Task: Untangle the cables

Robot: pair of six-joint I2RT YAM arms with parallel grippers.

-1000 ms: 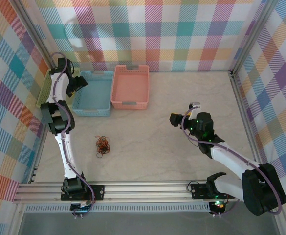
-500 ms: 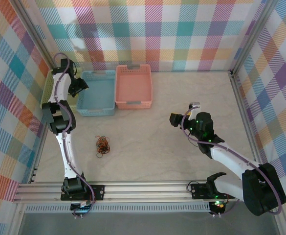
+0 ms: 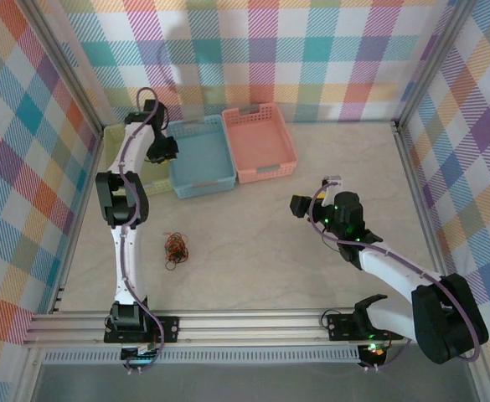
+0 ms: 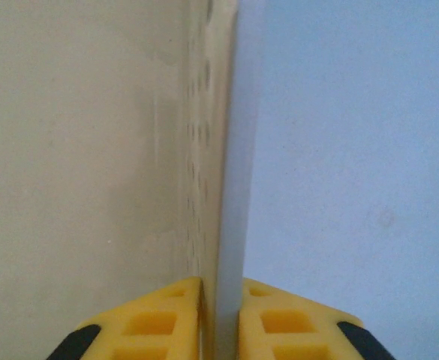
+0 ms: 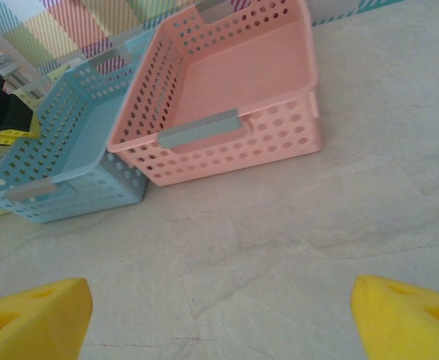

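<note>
The cables [image 3: 176, 249] lie in a small orange-red, black and green tangle on the table, left of centre, with nothing touching them. My left gripper [image 3: 165, 151] is far behind them, at the left side of the blue basket [image 3: 204, 189]. In the left wrist view that gripper [image 4: 221, 289] is shut on the blue basket's thin side wall [image 4: 230, 195], one yellow finger on each side. My right gripper [image 3: 299, 203] hovers open over bare table at the right, well away from the cables; in its own view the gripper [image 5: 219, 300] has nothing between the fingers.
A pink basket [image 3: 265, 174] stands against the blue one on its right, both turned askew. A yellow-green basket [image 3: 110, 138] sits behind the left arm by the left wall. Checked walls close in the table. Both baskets, pink [image 5: 200, 129] and blue [image 5: 69, 150], show ahead of the right gripper.
The left gripper has closed on the blue basket's wall and swung right. The blue and pink baskets have slid right and turned with it. The right arm and the cables have not moved.
</note>
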